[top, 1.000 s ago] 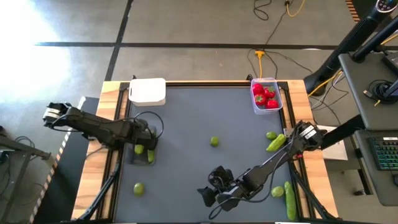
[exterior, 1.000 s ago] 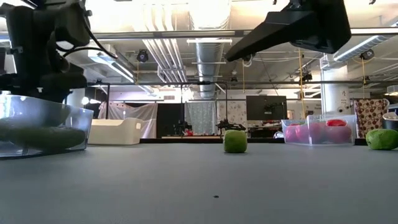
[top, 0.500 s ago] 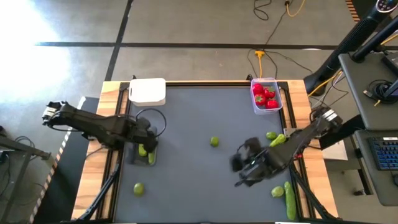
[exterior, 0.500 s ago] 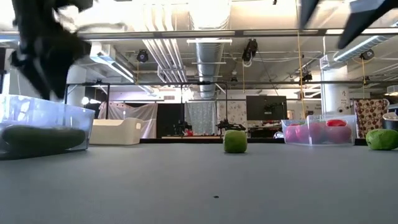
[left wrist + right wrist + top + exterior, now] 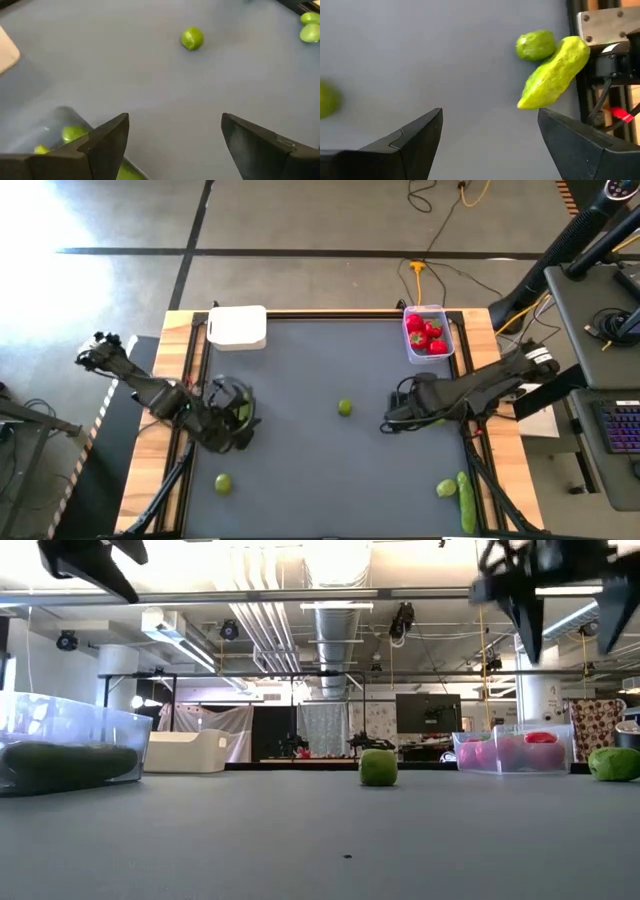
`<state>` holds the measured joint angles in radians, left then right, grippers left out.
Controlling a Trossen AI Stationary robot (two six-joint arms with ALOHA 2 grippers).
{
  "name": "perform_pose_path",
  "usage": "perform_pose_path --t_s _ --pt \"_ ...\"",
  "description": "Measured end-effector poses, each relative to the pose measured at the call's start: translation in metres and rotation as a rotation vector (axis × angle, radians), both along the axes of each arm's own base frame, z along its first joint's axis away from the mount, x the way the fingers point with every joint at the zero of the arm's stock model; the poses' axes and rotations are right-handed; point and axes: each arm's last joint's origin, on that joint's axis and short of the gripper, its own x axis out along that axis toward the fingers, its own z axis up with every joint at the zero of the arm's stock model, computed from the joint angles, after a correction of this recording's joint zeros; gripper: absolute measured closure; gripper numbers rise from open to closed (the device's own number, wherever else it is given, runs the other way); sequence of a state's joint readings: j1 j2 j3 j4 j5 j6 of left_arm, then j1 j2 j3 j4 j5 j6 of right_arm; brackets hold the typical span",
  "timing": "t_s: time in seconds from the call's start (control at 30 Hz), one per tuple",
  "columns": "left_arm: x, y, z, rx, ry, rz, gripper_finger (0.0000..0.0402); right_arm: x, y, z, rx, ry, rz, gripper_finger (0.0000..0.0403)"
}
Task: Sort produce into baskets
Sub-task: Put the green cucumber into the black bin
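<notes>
On the left side of the grey table [image 5: 300,480], the left gripper [image 5: 232,420] hangs over the clear tub [image 5: 60,745] with its two fingers spread wide and nothing between them. The low view shows a long dark green pod [image 5: 68,762] lying in that tub, and the left wrist view shows green pieces in it too. A small green ball [image 5: 223,483] sits on the table near the front left corner. At the back left stands the white tub [image 5: 238,327]. Another green ball [image 5: 345,408] rests alone in the middle of the table. To its right, the right gripper [image 5: 398,412] hangs above the table with its fingers wide apart, holding nothing. Just past it lie a bumpy green pod [image 5: 552,79] and a small green ball [image 5: 535,45], touching each other near the right edge. At the back right, a clear tub [image 5: 428,333] holds the red pieces [image 5: 425,335]. Near the front right corner, one more green ball [image 5: 445,489] lies just beside a long green pod [image 5: 466,500].
</notes>
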<state>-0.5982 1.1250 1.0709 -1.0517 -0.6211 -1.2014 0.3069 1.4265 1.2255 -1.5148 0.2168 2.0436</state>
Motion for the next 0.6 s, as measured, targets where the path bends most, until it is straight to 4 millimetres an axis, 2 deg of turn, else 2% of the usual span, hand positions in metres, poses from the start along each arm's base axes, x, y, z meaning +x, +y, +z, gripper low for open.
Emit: perform_pose_path --t_s 0.1,0.17,0.27,0.47,0.6 --pt "-0.006 -0.019 -0.012 0.016 -0.022 0.004 0.0102 -0.007 0.0 -0.024 0.03 0.145 -0.03 0.0084" --pt "-0.01 -0.032 -0.022 0.014 -0.035 0.001 0.0102 -0.016 -0.001 -0.037 0.055 0.23 -0.108 0.0087" --pt "-0.01 -0.051 -0.04 0.01 -0.061 -0.014 0.0102 -0.027 -0.003 -0.057 0.001 0.269 -0.254 0.009" --pt "0.007 -0.08 -0.073 -0.012 -0.026 -0.055 0.0102 -0.044 -0.012 -0.091 -0.032 0.309 -0.366 0.0082" --pt "0.02 -0.094 -0.089 -0.045 0.004 -0.075 0.0102 -0.053 -0.02 -0.109 -0.04 0.283 -0.388 0.0077"
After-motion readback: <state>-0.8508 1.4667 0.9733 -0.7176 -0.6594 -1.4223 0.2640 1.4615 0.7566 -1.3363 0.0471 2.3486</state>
